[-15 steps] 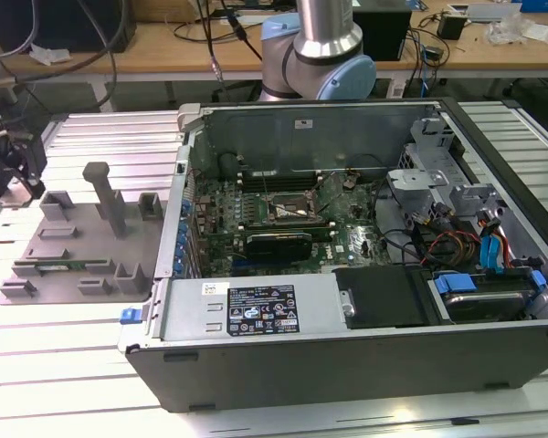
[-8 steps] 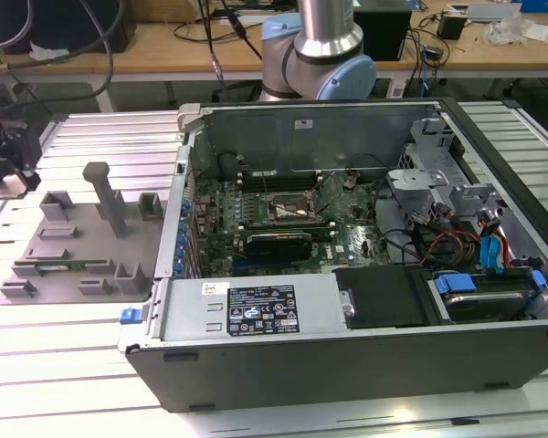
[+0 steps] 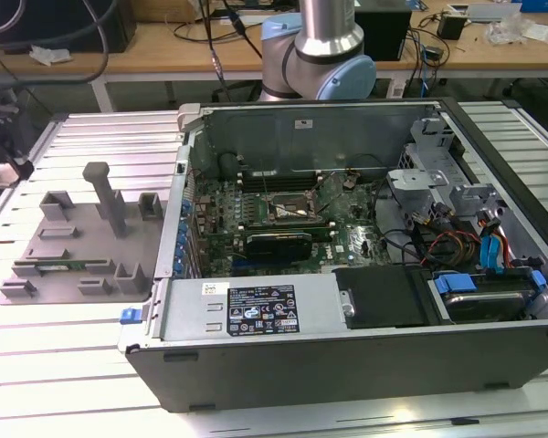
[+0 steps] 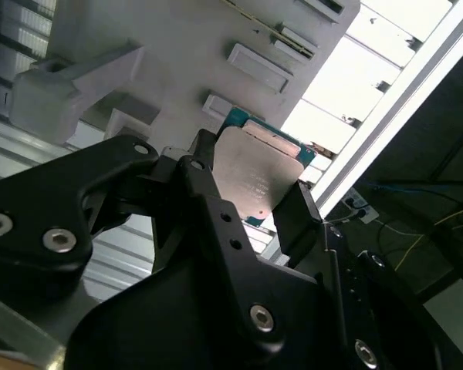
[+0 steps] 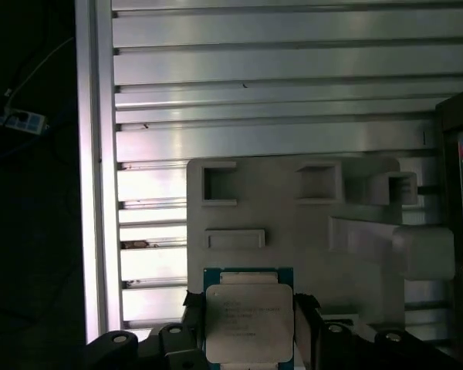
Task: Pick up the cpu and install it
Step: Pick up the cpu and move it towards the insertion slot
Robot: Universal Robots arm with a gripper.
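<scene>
Firmly, tool (image 4: 248,193) clamping cpu (image 4: 258,169) edges (silver top showing), clear above grey tray (image 5: 293,231).

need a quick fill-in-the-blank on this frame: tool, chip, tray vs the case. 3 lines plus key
1. The tool is ___ on the chip, with one finger on each side of it.
2. The chip's shiny metal top is ___ in colour.
3. The grey tray lies on the exterior view's ___ of the open computer case.

Missing words: shut; silver; left
</scene>
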